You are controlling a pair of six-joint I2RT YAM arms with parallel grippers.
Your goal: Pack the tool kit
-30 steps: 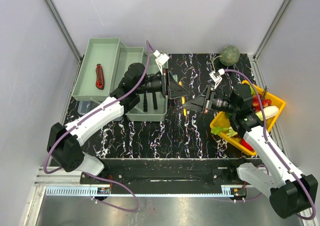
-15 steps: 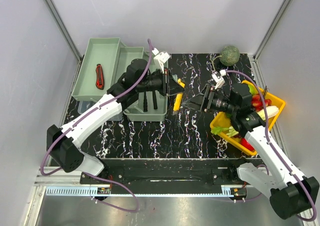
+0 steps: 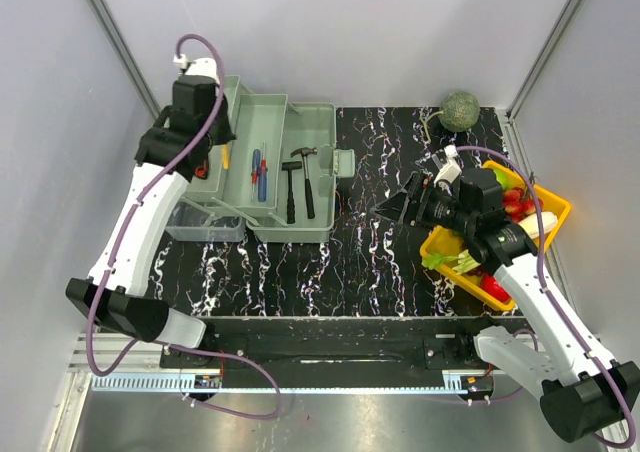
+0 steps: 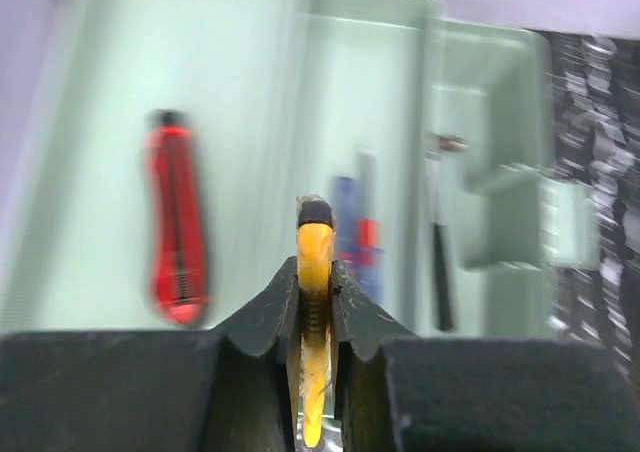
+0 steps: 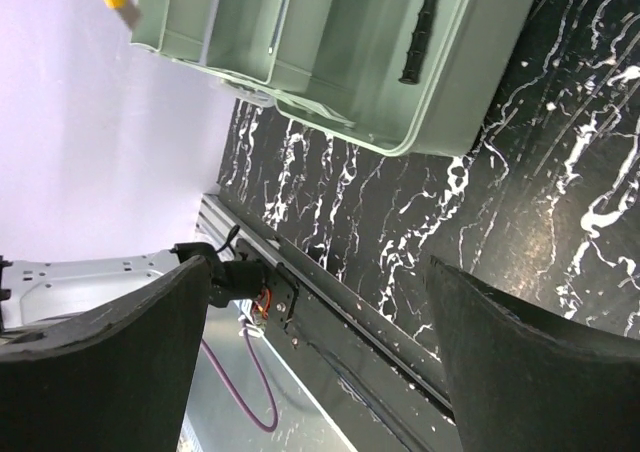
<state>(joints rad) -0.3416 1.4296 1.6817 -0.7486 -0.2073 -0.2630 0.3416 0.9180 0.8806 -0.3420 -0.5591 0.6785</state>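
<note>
The pale green toolbox (image 3: 322, 132) stands open at the back left, trays folded out. Its body holds a black hammer (image 3: 297, 175); the middle tray holds red and blue screwdrivers (image 3: 258, 167). A red-handled tool (image 4: 172, 217) lies in the left tray. My left gripper (image 3: 215, 140) hovers over that left tray, shut on the yellow knife (image 4: 314, 247), which also shows in the top view (image 3: 226, 155). My right gripper (image 3: 396, 206) hangs open and empty over the mid table, right of the toolbox (image 5: 300, 32); its fingers (image 5: 100, 352) stand wide apart.
A yellow tray (image 3: 552, 204) of fruit and vegetables sits at the right edge under the right arm. A green melon (image 3: 461, 110) lies at the back right corner. A clear lid (image 3: 205, 227) sticks out at the toolbox's near left. Walls stand close on both sides.
The right gripper opened and let go of the yellow knife as the left shut on it. The left arm then swung left with it, to above the toolbox's left tray.
</note>
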